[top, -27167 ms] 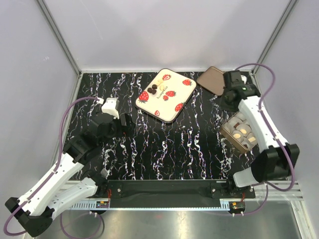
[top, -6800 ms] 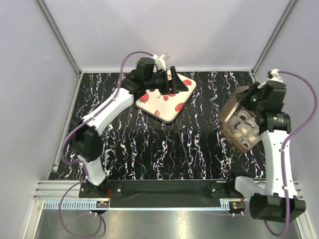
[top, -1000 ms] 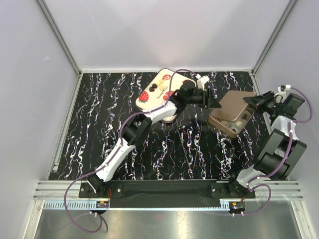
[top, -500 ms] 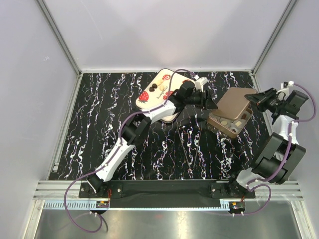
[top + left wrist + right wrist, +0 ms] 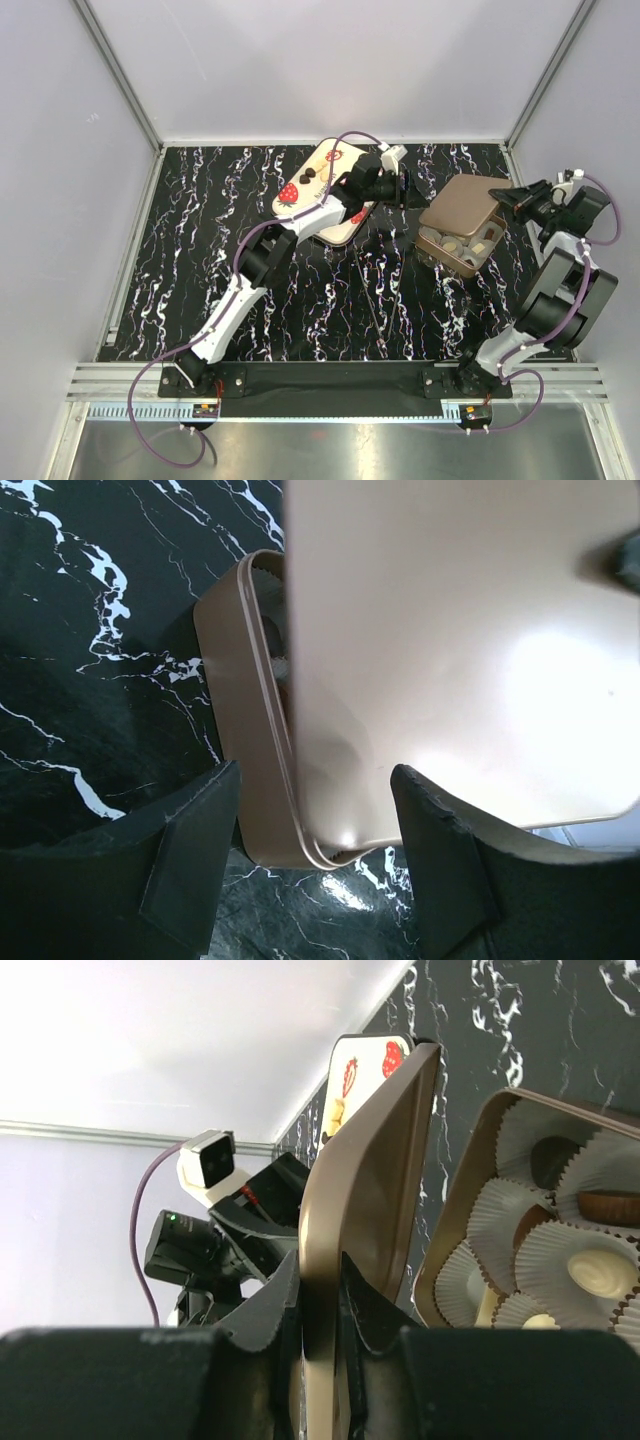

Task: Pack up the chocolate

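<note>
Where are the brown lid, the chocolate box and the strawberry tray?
brown lid (image 5: 462,203): top external view, middle of its upper face.
chocolate box (image 5: 245,715): left wrist view, its outer side wall.
strawberry tray (image 5: 298,210): top external view, cream face near its front edge.

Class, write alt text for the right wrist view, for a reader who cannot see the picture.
The right fingers clamp the edge of a brown lid, held tilted beside an open box of paper cups holding dark and cream chocolates. Behind the lid are the left arm and a strawberry-printed tray.
</note>
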Robot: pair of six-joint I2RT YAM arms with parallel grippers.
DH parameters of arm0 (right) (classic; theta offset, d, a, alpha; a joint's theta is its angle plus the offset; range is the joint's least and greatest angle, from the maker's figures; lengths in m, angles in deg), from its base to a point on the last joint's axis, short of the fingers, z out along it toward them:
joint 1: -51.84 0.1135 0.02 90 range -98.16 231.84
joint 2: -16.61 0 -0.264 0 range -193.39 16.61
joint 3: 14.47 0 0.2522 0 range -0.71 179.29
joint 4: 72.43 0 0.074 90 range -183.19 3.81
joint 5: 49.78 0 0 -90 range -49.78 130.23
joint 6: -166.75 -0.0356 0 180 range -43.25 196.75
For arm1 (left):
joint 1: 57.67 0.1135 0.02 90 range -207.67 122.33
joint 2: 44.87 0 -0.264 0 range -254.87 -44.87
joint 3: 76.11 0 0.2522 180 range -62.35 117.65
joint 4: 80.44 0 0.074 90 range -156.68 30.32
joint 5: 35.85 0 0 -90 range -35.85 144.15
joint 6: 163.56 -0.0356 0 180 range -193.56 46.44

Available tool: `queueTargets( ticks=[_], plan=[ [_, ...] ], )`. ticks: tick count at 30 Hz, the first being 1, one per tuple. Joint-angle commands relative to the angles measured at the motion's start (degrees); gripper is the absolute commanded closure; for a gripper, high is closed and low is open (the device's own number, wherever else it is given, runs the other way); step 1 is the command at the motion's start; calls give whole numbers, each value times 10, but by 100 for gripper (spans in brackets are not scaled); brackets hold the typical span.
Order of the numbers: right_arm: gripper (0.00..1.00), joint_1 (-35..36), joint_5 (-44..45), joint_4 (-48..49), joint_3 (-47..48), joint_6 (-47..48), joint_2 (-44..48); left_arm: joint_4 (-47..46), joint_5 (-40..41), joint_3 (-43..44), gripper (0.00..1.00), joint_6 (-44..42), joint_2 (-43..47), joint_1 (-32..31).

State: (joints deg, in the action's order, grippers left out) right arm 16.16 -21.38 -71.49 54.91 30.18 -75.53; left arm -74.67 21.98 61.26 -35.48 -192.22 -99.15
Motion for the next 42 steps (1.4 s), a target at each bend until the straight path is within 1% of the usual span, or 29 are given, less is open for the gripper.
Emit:
queueTargets(
  ticks=[1, 3, 4, 6, 7, 9, 14, 15, 18, 21, 23, 29, 32, 36, 38, 39, 42],
  plan=[
    [90, 0, -28, 65, -3, -26, -17, -20, -7, 37, 33, 8, 18, -2],
    [89, 0, -27, 48, -5, -19, -23, -25, -11, 42, 33, 15, 11, -3],
    [88, -1, -23, 33, -4, 1, -23, -26, -11, 42, 33, 16, 9, -3],
    [86, -1, -14, -26, 6, 33, -23, -26, -11, 40, 33, 15, 7, -4],
    [85, -2, -5, -44, 9, 59, -22, -26, -11, 40, 33, 15, 6, -5],
    [83, -4, -1, -83, 19, 83, -24, -23, -11, 40, 33, 13, 0, -7],
    [78, -25, 18, -136, 28, 124, -29, -5, -2, 39, 33, 3, -11, -11],
    [76, -26, 23, -168, 32, 142, -30, -4, -1, 40, 33, 1, -14, -12],
    [73, -28, 39, -201, 42, 167, -36, -2, 1, 40, 33, 1, -19, -15],
    [72, -30, 53, -212, 46, 177, -38, 2, 3, 42, 33, -1, -23, -18],
    [69, -31, 61, -220, 51, 183, -43, 7, 6, 42, 33, -6, -23, -19],
    [71, -38, 120, -277, 60, 221, -50, 5, 6, 51, 33, -4, -34, -25],
    [70, -38, 129, -279, 58, 214, -48, 11, 6, 59, 33, -5, -42, -27],
    [67, -32, 173, -276, 53, 179, -28, 13, 7, 53, 33, -6, -44, -27],
    [64, -14, 204, -287, 56, 163, -12, 14, 9, 52, 33, -6, -44, -27],
    [61, -5, 233, -287, 55, 159, -4, 12, 9, 53, 33, -6, -45, -28],
    [57, 34, 278, -281, 48, 135, 6, 11, 8, 51, 33, -3, -47, -28]
  ],
)
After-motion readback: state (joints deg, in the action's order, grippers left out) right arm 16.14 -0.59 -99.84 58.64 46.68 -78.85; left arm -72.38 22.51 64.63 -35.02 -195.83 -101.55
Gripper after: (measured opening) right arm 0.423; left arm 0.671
